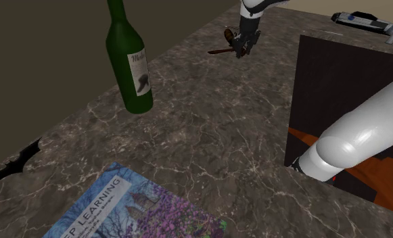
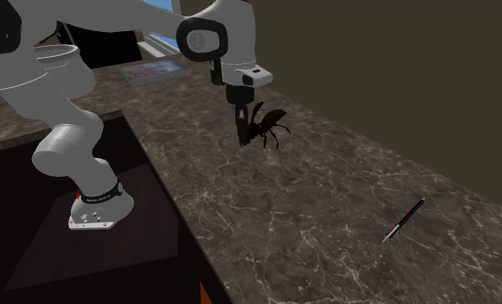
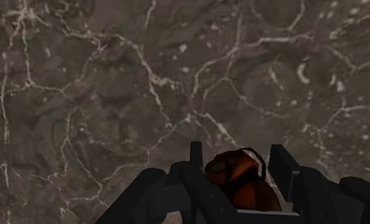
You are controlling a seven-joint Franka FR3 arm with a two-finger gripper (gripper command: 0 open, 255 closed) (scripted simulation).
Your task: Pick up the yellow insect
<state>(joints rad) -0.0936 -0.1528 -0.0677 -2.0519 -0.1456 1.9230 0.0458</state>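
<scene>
Starting with the shoulder view, the gripper (image 1: 242, 49) is seen at the far end of the marbled counter (image 1: 208, 135), carried by the white arm (image 1: 360, 135). The insect (image 1: 228, 34), drawn dark reddish brown rather than yellow, is found at its fingertips. A green wine bottle (image 1: 130, 61) is stood upright well to that view's left of the gripper. A book (image 1: 137, 209) is laid flat at the near edge, and neither is placed between arm and insect. A white and blue object (image 1: 364, 20) is laid at the far right, beyond the dark stand (image 1: 337, 88).

From the second exterior view, the gripper (image 2: 243, 136) is pointed straight down, and the insect (image 2: 268, 128) is seen just at its tips, on that view's right, with legs spread. Whether the insect is touching the counter (image 2: 327, 224) cannot be told. A pen (image 2: 403, 220) is laid well apart at the near right, and the book (image 2: 154, 71) is seen far off behind the arm (image 2: 67, 138).

Through the wrist view, the black fingers (image 3: 282, 168) are kept apart by the insect's (image 3: 237, 184) rounded orange-brown body, which is clasped between them, so the gripper (image 3: 237, 151) is clamped on the insect. Veined stone of the counter (image 3: 145, 76) is spread beyond the fingertips.
</scene>
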